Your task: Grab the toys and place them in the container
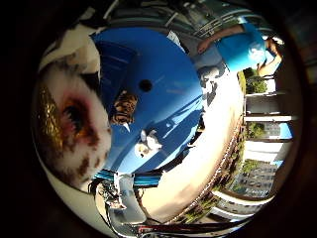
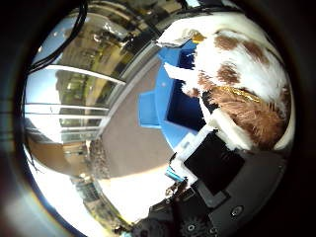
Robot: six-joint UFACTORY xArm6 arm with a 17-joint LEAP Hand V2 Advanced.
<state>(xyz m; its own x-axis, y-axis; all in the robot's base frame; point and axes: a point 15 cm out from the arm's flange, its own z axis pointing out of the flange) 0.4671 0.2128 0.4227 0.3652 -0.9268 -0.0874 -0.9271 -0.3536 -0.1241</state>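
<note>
My hand (image 2: 217, 163) was clenched round a white plush toy with brown patches and a gold band (image 2: 242, 74), its white and black fingers pressed into the fur, the toy right against my palm. Beneath it was the round blue plastic table (image 1: 168, 89) with a blue box-shaped container (image 2: 180, 106). On the table farther off lay a striped tiger toy (image 1: 124, 106) and a small white toy (image 1: 147, 144).
</note>
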